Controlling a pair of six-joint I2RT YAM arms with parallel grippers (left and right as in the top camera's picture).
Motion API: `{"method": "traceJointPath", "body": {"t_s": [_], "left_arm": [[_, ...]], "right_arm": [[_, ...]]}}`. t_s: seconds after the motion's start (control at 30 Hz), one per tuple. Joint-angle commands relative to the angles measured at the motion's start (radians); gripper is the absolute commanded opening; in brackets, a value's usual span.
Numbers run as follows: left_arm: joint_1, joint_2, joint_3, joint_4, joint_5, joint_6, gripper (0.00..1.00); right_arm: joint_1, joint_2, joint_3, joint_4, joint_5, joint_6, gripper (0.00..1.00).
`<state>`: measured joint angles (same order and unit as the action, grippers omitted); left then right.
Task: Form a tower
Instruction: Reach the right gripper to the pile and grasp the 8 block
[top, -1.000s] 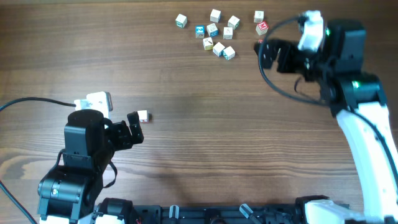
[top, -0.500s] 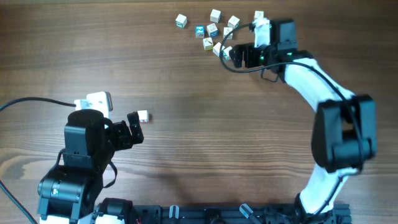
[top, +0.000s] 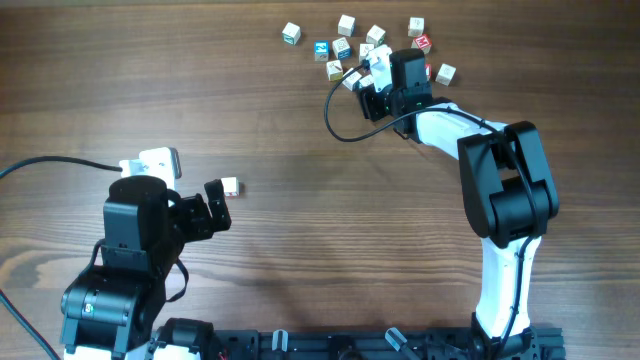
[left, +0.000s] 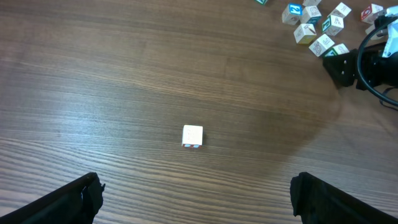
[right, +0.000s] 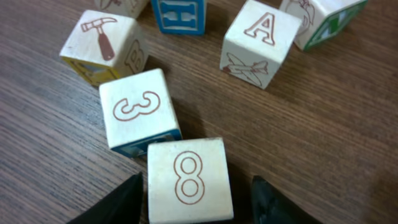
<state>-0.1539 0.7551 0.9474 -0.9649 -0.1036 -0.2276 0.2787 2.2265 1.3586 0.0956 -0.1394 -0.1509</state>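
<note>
The tower (left: 193, 135), seen from above as a single pale top with red marks on its near side, is stood on the worktop (top: 330, 230) at the left, just beyond the left end effector (left: 196, 186), whose fingers are spread wide with nothing held. At the far side, the right end effector (right: 196, 190) is set astride the cube marked 8 (right: 186, 168) among the loose cubes (top: 345, 48). Its fingers are partly spread, apparently with a gap at the cube's right.
</note>
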Motion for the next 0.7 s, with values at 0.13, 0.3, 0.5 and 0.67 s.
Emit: {"method": "traceJointPath", "body": {"t_s": [0.13,0.3,0.5,0.67], "left_arm": [[0.006,-0.002,0.008,0.002,0.002,-0.013,1.00],[0.006,-0.002,0.008,0.002,0.002,-0.013,1.00],[0.006,-0.002,0.008,0.002,0.002,-0.013,1.00],[0.006,-0.002,0.008,0.008,0.001,-0.013,1.00]], "right_arm": [[0.001,0.018,0.209,-0.257,0.006,0.089,0.23],[0.047,-0.086,0.323,-0.603,0.003,0.213,0.16],[0.200,-0.240,0.323,-0.803,0.002,0.426,0.14],[0.343,-0.251,0.323,-0.874,-0.025,0.519,0.14]]}}
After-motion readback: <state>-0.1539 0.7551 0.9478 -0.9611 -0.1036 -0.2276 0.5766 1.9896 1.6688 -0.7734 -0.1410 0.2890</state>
